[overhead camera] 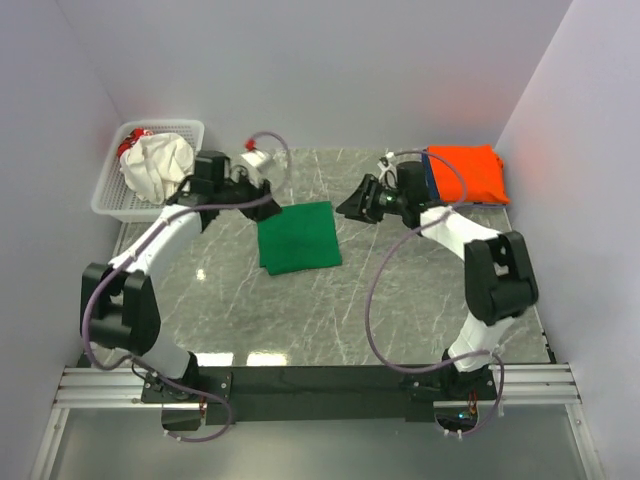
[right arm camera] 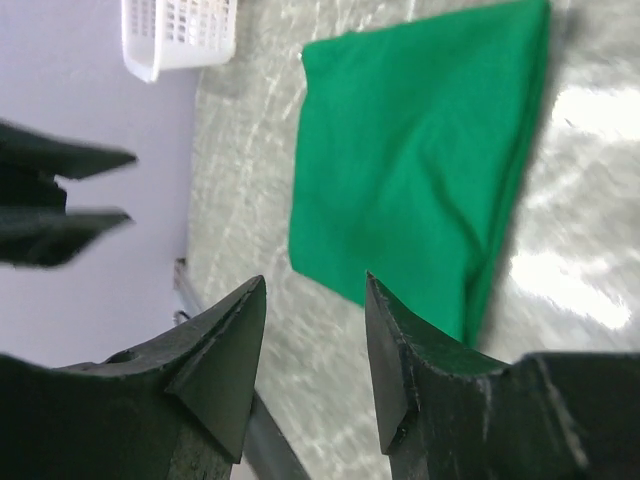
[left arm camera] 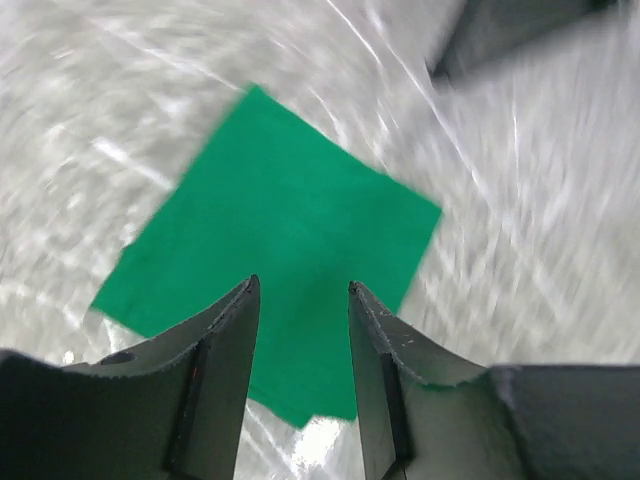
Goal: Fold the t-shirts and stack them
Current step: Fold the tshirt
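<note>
Green shirt (overhead camera: 298,236): folded square, flat at the middle of the table (overhead camera: 400,300).
Orange shirt (overhead camera: 468,173): folded, at 2 o'clock from the green one.
White shirt (overhead camera: 158,165): crumpled in the basket (overhead camera: 120,207) at 10 o'clock.
Left gripper (left arm camera: 300,290): jaws released, empty, by the green shirt's 11 o'clock corner.
Right gripper (right arm camera: 315,285): jaws released, empty, off its 2 o'clock corner.

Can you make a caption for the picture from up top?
Left gripper and right gripper, both open, flank a folded dark green cloth t-shirt.

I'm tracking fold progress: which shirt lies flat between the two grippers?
The dark green shirt, folded square mid-table. The orange shirt sits far right; the cream shirt is bunched in the basket.
</note>
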### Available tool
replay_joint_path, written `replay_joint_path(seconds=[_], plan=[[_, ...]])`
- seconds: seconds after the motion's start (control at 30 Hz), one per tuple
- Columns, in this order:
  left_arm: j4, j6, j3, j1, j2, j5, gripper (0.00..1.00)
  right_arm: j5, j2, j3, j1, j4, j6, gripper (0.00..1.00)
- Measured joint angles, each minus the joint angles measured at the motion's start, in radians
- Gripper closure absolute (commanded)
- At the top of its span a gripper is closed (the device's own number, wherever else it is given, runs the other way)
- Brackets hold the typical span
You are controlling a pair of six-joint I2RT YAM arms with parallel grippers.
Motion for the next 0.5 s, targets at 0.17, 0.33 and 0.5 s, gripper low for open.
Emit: replay_joint_path(seconds=[0.17,0.33,0.5], plan=[[-0.115,0.269,-0.065,-0.204,-0.053,-0.133,0.53,0.026,-0.105,-0.105,-0.034,-0.035,-0.079,0.48],[-0.105,0.378,-0.088,-0.416,0.001,-0.28,0.52,0.027,-0.076,-0.153,-0.105,-0.064,-0.084,0.48],[0.0,0.445,-0.088,-0.57,0.129,-0.412,0.51,0.025,-0.044,-0.161,-0.18,-0.066,-0.049,0.46]])
